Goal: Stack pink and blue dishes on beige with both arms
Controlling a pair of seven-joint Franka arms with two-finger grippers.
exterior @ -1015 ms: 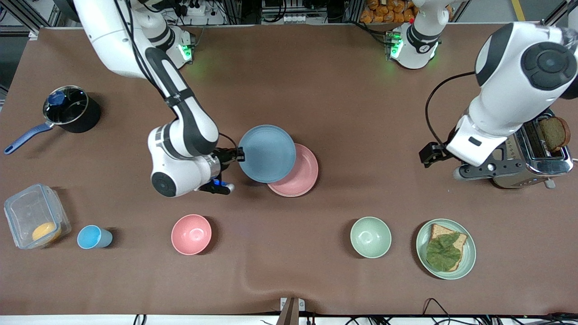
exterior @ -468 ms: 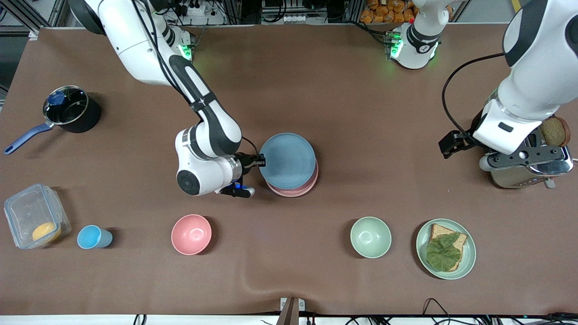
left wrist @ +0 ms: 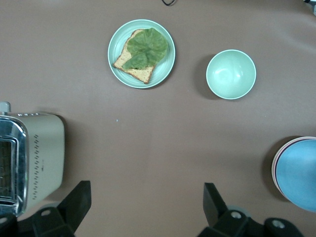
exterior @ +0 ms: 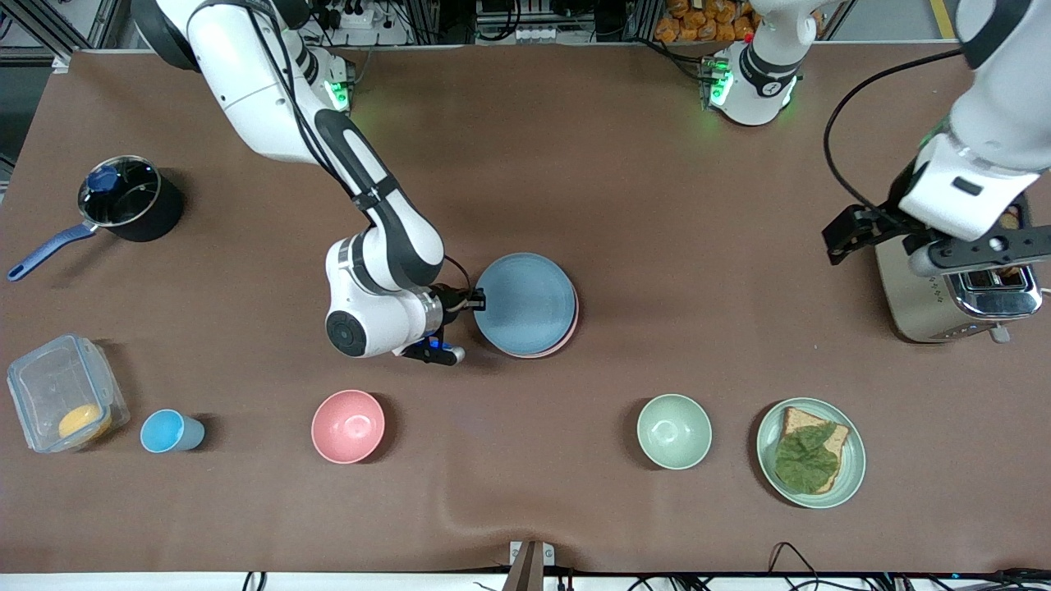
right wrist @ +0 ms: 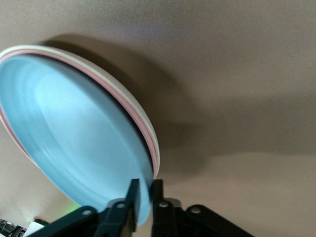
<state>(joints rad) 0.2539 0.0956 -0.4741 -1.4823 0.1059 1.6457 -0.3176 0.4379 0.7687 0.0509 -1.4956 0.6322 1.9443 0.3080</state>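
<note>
The light blue plate point(exterior: 525, 304) sits in the middle of the table, covering the pink plate point(exterior: 565, 341), which shows only as a thin crescent. In the right wrist view a cream-beige rim point(right wrist: 74, 56) shows as the outermost edge under the pink one, and a dark gap separates the blue plate point(right wrist: 74, 138) from the pink rim. My right gripper point(exterior: 476, 301) point(right wrist: 144, 185) is shut on the blue plate's rim, on the side toward the right arm's end. My left gripper point(exterior: 846, 236) point(left wrist: 146, 190) hangs open and empty beside the toaster.
A toaster point(exterior: 952, 295) stands at the left arm's end. Nearer the camera are a green bowl point(exterior: 674, 431), a green plate point(exterior: 854, 464) with bread and a leaf, a pink bowl point(exterior: 347, 425), a blue cup point(exterior: 168, 431) and a clear container point(exterior: 61, 394). A black pot point(exterior: 127, 197) stands at the right arm's end.
My right gripper carried the blue plate sideways and down until it covers the pink plate. My left arm drew back toward its end of the table, by the toaster.
</note>
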